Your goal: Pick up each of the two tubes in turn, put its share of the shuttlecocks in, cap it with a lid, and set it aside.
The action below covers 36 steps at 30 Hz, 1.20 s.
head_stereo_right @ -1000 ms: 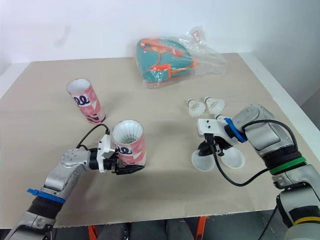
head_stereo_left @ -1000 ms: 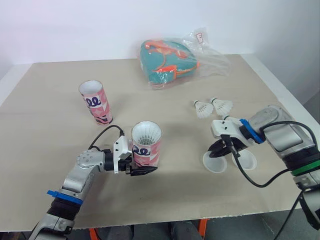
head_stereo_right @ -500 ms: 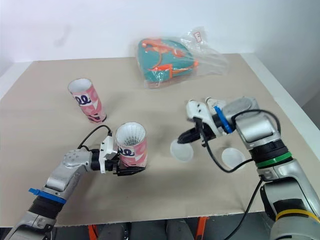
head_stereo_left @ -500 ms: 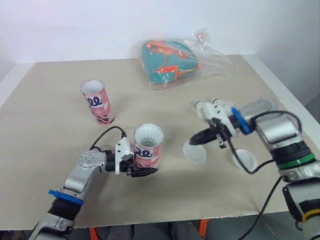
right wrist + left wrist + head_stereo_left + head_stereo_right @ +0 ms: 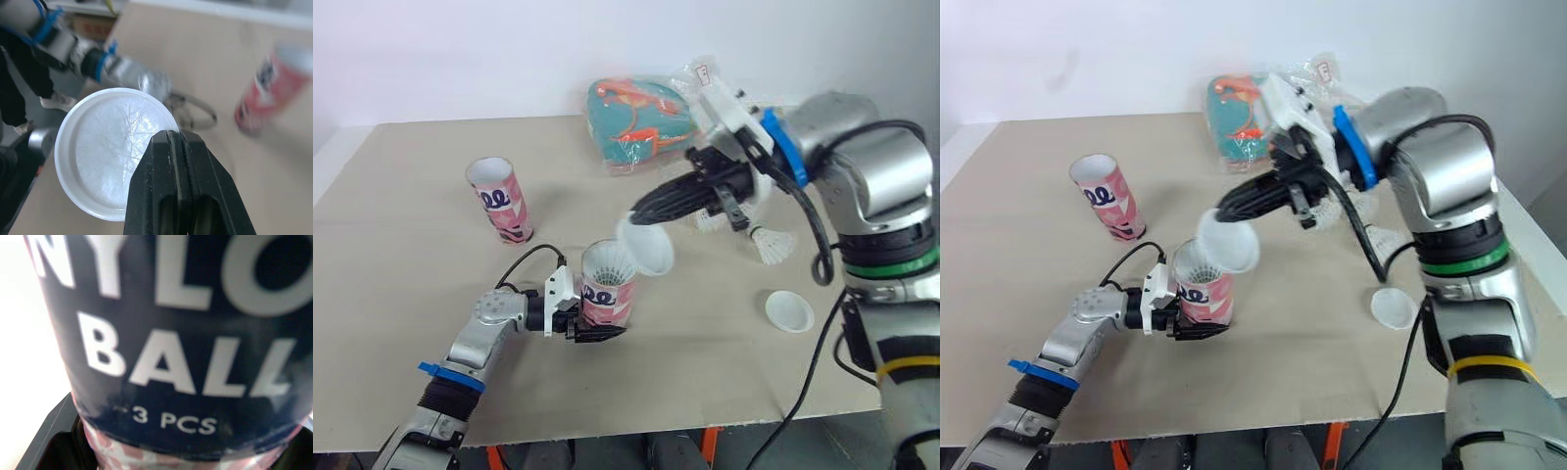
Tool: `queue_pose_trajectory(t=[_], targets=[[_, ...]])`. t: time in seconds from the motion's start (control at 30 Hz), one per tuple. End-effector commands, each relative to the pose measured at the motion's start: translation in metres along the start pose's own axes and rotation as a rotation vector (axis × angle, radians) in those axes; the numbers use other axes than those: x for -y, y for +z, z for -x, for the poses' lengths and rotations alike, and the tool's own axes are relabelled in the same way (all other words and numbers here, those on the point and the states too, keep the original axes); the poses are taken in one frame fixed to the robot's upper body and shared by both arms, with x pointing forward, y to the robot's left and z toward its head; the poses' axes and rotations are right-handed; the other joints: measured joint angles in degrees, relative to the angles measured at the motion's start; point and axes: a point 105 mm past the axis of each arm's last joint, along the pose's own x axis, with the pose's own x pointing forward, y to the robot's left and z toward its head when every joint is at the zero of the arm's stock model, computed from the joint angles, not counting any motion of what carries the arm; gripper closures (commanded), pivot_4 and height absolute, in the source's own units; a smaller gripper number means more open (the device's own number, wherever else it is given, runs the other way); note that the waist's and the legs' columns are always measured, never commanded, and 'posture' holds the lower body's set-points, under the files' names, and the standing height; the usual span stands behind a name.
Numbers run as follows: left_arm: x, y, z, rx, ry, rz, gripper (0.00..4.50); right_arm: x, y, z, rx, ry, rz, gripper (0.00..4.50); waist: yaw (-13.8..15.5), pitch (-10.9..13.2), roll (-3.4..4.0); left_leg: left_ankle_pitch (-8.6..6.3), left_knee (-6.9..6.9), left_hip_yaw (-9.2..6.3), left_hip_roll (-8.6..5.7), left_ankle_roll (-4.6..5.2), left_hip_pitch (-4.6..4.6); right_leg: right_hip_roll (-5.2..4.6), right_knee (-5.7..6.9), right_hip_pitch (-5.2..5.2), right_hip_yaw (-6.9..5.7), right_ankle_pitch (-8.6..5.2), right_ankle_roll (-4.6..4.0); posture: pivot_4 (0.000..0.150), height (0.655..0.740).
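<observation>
Held tube: short card cylinder, upright at 7 o'clock on the table, mouth open. It is printed pink and white. The left wrist view shows a dark blue band with white letters "BALL" and "3 PCS".
Left gripper: black fingers clamped round the foot of the held tube.
Second tube: same make and print, upright and open, alone at 10 o'clock and well apart from the first.
Right gripper: fingers pressed narrow, pinching the rim of the lid.
Lid: round, shallow, translucent white plastic with a raised rim. It hangs tilted over the 1 o'clock edge of the held tube's mouth and is not seated. I cannot tell whether it touches the rim.
Spare lid: same kind, lying flat at 4 o'clock.
Shuttlecock in tube: a white ribbed skirt fills the mouth of the held tube, and it shows through the lid in the right wrist view.
Loose shuttlecocks: white skirts and rounded noses, lying on their sides at 3 o'clock, one partly behind my right arm.
Bag: crinkled clear plastic round a teal and orange bundle, at 12 o'clock.
Table: flat matt beige top with a pale edge.
Wall: plain white, behind the far edge.
Count: two tubes, two lids, three loose shuttlecocks, one bag.
</observation>
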Motion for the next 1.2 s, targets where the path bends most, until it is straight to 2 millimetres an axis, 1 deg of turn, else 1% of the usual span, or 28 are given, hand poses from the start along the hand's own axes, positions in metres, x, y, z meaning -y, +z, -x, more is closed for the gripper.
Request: queue_pose_trajectory(t=[0.03,0.17,0.37,0.53,0.67,0.83,0.97,1.07,1.2], targets=[[-0.001,0.004,-0.001,-0.015,-0.027,-0.052,1.11,0.003,0.003,-0.015,-0.083,0.016,0.098,4.41,0.05,0.00,-0.01,0.00,0.01,0.00,0.00,0.00,-0.01,0.00,0.00,0.00,0.00,0.00,0.00,0.150,0.7400],[-0.003,0.002,-0.001,-0.026,-0.034,-0.058,1.11,0.006,-0.007,-0.030,-0.187,0.032,0.163,4.41,0.06,0.00,-0.01,0.00,0.02,0.00,-0.02,0.00,-0.05,-0.03,-0.01,-0.01,-0.02,-0.01,0.01,0.150,0.7400],[-0.003,0.000,0.001,-0.040,-0.036,-0.060,1.11,0.010,-0.001,-0.042,-0.196,0.047,0.223,4.41,0.03,0.00,-0.01,0.00,0.02,-0.02,-0.01,0.00,-0.03,-0.01,0.14,-0.07,-0.03,-0.01,-0.01,0.150,0.7400],[-0.003,-0.001,0.003,-0.044,-0.032,-0.060,1.11,0.012,-0.005,-0.041,-0.241,0.051,0.269,4.41,0.03,-0.01,-0.01,0.00,0.06,-0.03,-0.01,0.00,-0.02,-0.01,0.17,-0.05,-0.04,-0.01,-0.01,0.150,0.7400],[-0.004,-0.002,0.004,-0.044,-0.029,-0.058,1.11,0.006,-0.010,-0.038,-0.279,0.094,0.289,4.41,0.02,-0.01,-0.01,0.00,0.06,-0.04,-0.01,0.00,-0.01,0.00,0.19,-0.06,-0.05,-0.02,-0.03,0.150,0.7400],[-0.005,-0.004,0.006,-0.045,-0.027,-0.055,1.11,0.001,-0.018,-0.040,-0.320,0.134,0.305,4.41,0.01,-0.01,-0.01,0.00,0.05,-0.04,-0.01,0.00,0.02,0.00,0.25,-0.05,-0.05,-0.03,-0.04,0.150,0.7400],[-0.006,-0.005,0.006,-0.045,-0.025,-0.053,1.11,0.000,-0.020,-0.042,-0.336,0.155,0.324,4.41,0.00,-0.01,-0.01,0.00,0.06,-0.04,-0.01,0.00,0.06,0.00,0.31,-0.04,-0.05,-0.04,-0.05,0.150,0.7400],[-0.006,-0.006,0.007,-0.046,-0.023,-0.051,1.11,0.007,-0.014,-0.047,-0.319,0.139,0.314,4.41,-0.02,-0.01,-0.02,0.00,0.06,-0.04,-0.01,0.00,0.09,0.00,0.36,-0.04,-0.05,-0.06,-0.08,0.150,0.7400],[-0.006,-0.007,0.007,-0.043,-0.017,-0.049,1.11,0.018,-0.005,-0.046,-0.287,0.144,0.262,4.41,-0.05,-0.01,-0.02,0.01,0.06,-0.04,-0.01,0.00,0.15,0.02,0.51,-0.05,-0.05,-0.08,-0.13,0.150,0.7400]])
